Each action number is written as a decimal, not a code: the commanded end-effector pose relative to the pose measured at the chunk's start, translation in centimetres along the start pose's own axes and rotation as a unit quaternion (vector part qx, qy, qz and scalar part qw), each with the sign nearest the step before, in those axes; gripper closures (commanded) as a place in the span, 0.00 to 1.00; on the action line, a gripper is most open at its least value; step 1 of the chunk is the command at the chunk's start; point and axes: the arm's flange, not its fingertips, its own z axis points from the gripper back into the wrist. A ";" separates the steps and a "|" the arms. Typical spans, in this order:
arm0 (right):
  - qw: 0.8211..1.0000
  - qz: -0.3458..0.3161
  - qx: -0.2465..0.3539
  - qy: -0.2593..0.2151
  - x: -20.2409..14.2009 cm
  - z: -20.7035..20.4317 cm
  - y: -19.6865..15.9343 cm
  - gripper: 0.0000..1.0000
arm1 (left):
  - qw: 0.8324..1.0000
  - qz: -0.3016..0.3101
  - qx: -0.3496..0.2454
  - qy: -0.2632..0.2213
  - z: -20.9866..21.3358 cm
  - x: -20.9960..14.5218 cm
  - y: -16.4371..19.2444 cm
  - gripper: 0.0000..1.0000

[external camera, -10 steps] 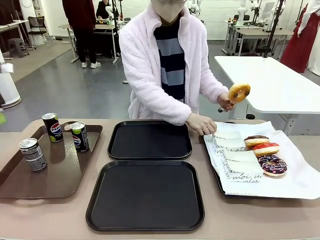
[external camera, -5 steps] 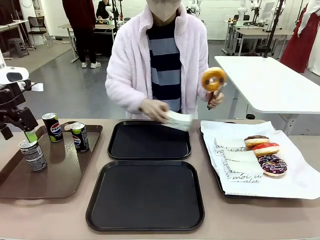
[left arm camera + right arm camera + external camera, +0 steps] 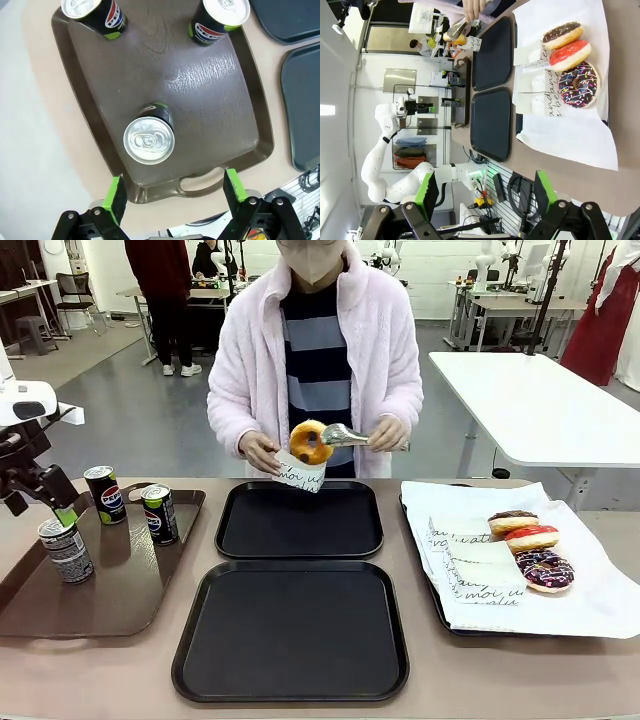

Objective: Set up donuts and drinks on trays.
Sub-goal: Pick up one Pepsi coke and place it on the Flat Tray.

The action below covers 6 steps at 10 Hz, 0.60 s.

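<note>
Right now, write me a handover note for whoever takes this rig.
The left end effector is open above the grey can on the brown tray; the right end effector is open, holding nothing.
Two Pepsi cans stand there too.
The person holds a yellow donut with tongs in a sleeve at the far black tray; three donuts lie on the paper-lined tray.
Done: nothing on it or the near black tray.
Left: all donuts and drinks.

Two matte black trays lie at mid-table on my front feed, the far tray point(image 3: 299, 521) just behind the near tray point(image 3: 291, 630), with a yellow-orange donut point(image 3: 307, 442) held half inside its white sleeve point(image 3: 298, 476) above the far tray's back rim. A brown-topped donut point(image 3: 512, 521), a red-glazed donut point(image 3: 531, 537) and a dark sprinkled donut point(image 3: 545, 571) line up on white paper point(image 3: 600, 600) at right. I count three upright cans on the brown tray point(image 3: 110, 590) at left: one grey-patterned can point(image 3: 66, 549) and two black Pepsi cans point(image 3: 105, 494) point(image 3: 159, 513).
</note>
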 end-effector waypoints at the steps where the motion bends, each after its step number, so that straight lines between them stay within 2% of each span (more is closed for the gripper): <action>1: 1.000 0.006 0.009 -0.001 0.1 0.0 0.0 0.00 | 1.000 0.001 -0.013 0.014 0.1 0.5 -0.1 0.00; 5: 1.000 0.006 0.009 -0.001 0.1 0.0 0.0 0.00 | 1.000 -0.003 -0.006 0.012 -0.2 0.1 -0.2 0.00; 6: 1.000 0.006 0.009 -0.001 0.1 0.0 0.0 0.00 | 0.999 0.037 0.029 0.011 -0.8 0.2 -0.7 0.00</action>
